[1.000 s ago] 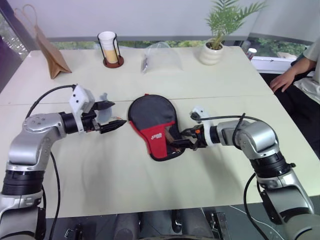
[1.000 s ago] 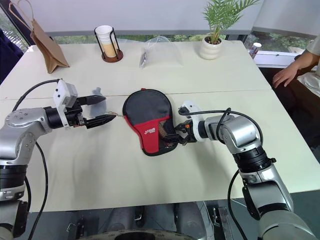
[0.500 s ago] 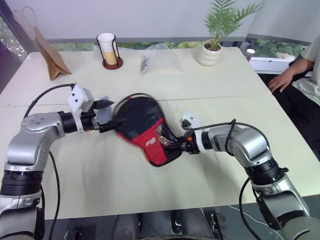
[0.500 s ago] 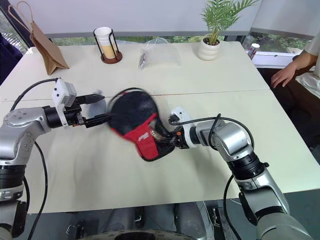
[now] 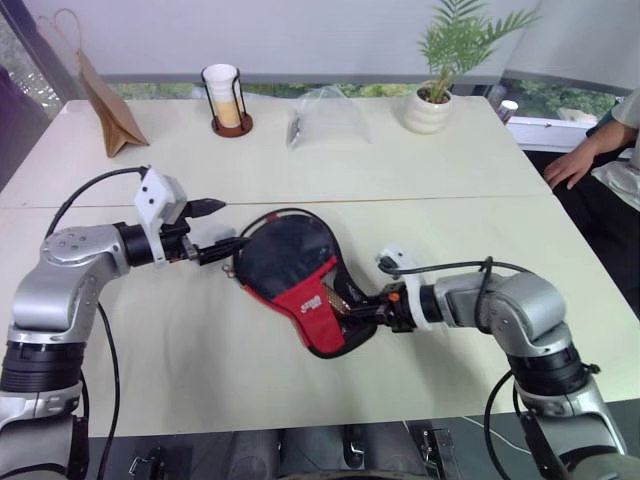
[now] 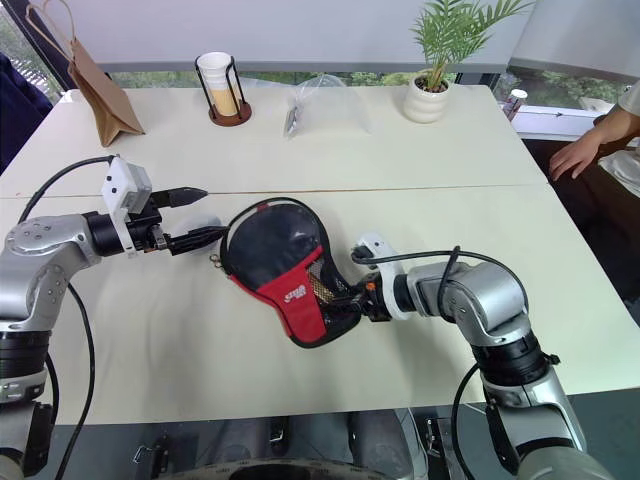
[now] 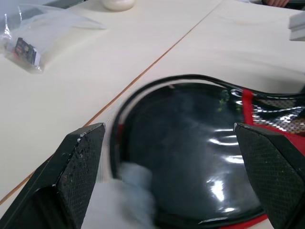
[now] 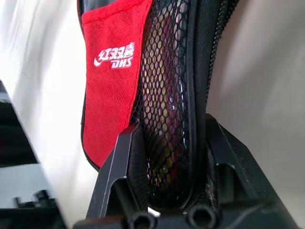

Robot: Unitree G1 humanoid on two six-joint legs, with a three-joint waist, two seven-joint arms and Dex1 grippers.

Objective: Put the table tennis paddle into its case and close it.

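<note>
The case (image 5: 293, 262), black with a red logo panel and a mesh pocket, sits mid-table with its round end tilted up toward my left. My right gripper (image 5: 366, 309) is shut on the case's narrow handle end; in the right wrist view its fingers (image 8: 125, 157) clamp the mesh pocket and zip edge. My left gripper (image 5: 222, 228) stands open, level, at the case's round end, which shows between its fingers (image 7: 81, 157) in the left wrist view. The table tennis paddle is hidden; only a light-brown shape shows through the mesh (image 8: 164, 109).
Along the far edge of the table stand a brown paper bag (image 5: 103, 105), a cup in a black wire holder (image 5: 226, 97), a clear plastic bag (image 5: 325, 112) and a potted plant (image 5: 432, 100). A person's hand (image 5: 572, 165) rests at the table's right edge.
My right gripper closed on the case's handle end and drew it back toward me; the case swung and tilted, its round end now near my left gripper. The left arm stayed still.
</note>
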